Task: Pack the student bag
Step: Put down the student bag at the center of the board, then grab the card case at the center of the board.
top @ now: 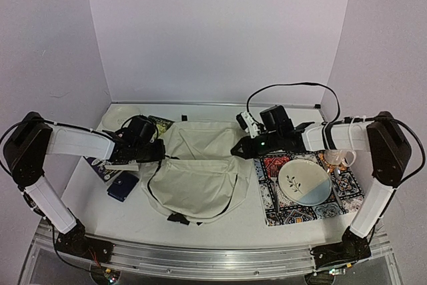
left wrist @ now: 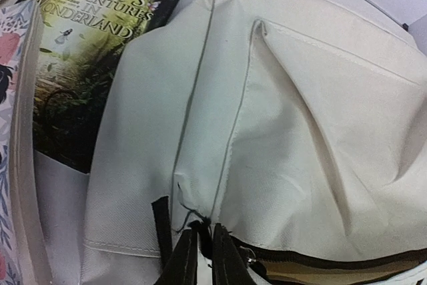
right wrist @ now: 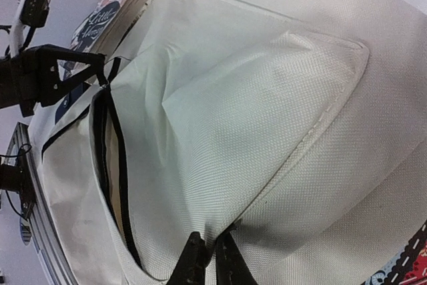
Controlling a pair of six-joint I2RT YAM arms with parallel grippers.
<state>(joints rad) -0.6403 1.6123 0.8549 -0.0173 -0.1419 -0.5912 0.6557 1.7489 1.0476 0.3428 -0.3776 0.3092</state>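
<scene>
Student bag (top: 198,178) lies flat mid-surface (top: 227,235), right between my two arms. Cream fabric, far bigger than anything else here. My left hand (top: 160,153) is at its left edge and my right hand (top: 236,149) at its right edge, level with each other. So the zipper (left wrist: 333,260) line runs side to side from one hand to the other. The bag body spreads toward my bases on the near side of that line, the top panel on the far side. Left hand: fingers nearly together, pinched on bag fabric right at the zipper end, a black strap bit just beside. Right hand: same, fingers nearly together on a fold at the bag's side, dark gap of the mouth visible further along the bag. Neither arm is nearer, both touch the bag. Alice book (left wrist: 87,45) sits at the bag's far-left corner with the bag edge overlapping it, so the left arm looks nearer for books. Plate (top: 305,181) on patterned mat (top: 273,217) is off to the right, and the mat's edge meets the bag. My guess: next move is to spread the mouth, which depends on that hand-to-hand zipper line, so pull apart or lift along it.
</scene>
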